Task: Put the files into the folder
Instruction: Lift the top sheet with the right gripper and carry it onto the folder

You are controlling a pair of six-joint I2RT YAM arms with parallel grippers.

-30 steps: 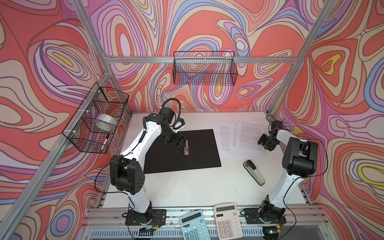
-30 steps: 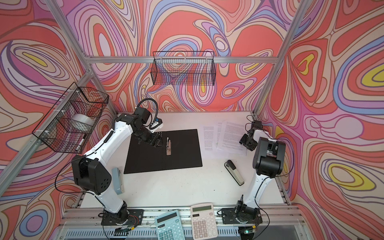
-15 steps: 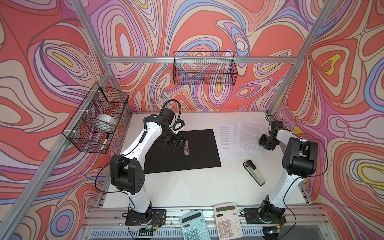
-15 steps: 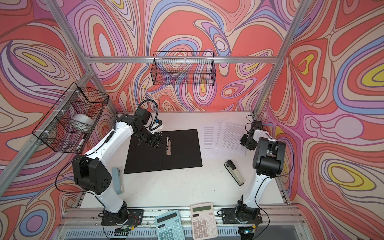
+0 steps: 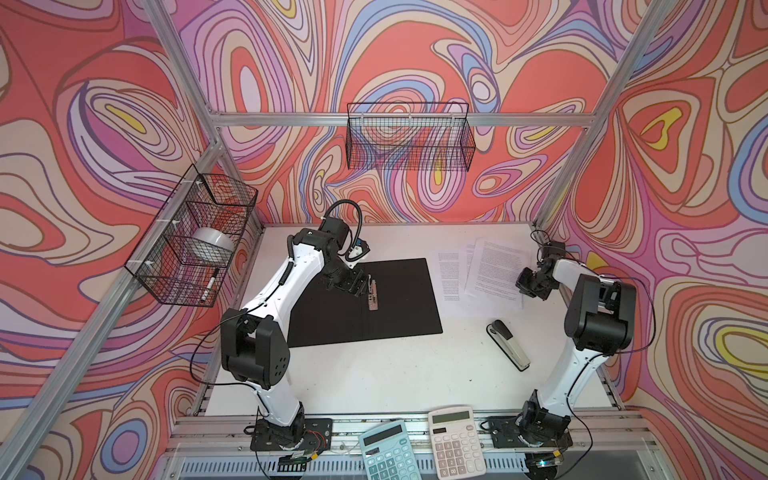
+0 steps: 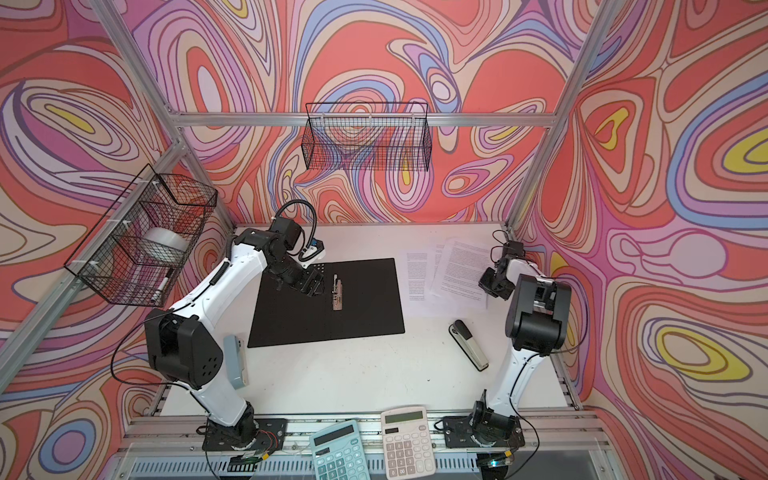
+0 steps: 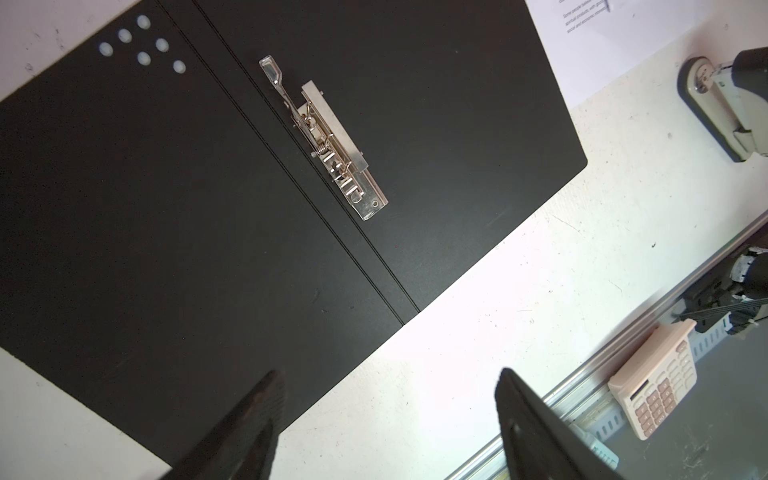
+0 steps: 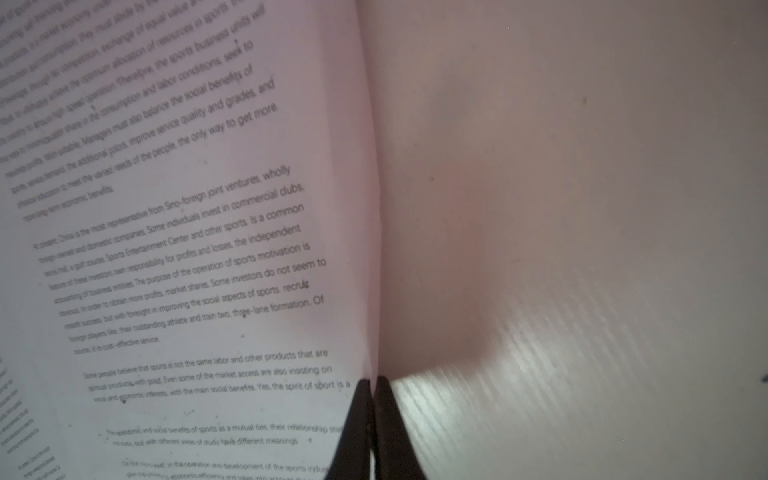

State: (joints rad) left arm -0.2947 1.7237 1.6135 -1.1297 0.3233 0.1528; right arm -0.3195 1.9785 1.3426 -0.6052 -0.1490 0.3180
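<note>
The thin folder (image 5: 399, 303) lies open on the white desk (image 5: 374, 382), black inside up, with its metal spine clip (image 7: 332, 145) along the middle fold. The files, a few white sheets of dense black print (image 5: 494, 270), lie fanned flat just beside the folder's right-hand edge in both top views. The right arm (image 5: 536, 282) reaches them from the side away from the folder. Its jaws are pinched fully together on the outer edge of the top sheet, and the right wrist view shows that edge curled up off the desk between the black fingertips (image 8: 357, 419). Whether more than one sheet is caught there cannot be told. The left jaws stand wide apart over the folder, just beside the clip on its left half, and they hold nothing. A black and cream stapler (image 5: 508, 345) lies on the desk beyond the folder's near right corner. The step in hand looks like carrying the pinched sheet across to the folder. To do it well, the arm should probably raise the edge only a little, so that the paper peels away from the sheets beneath without dragging them. It should then travel low and slowly toward the folder so the thin grip does not slip or crease the page. The sheet should land square on the folder's right half, with its inner edge against the clip and nothing overhanging.
</note>
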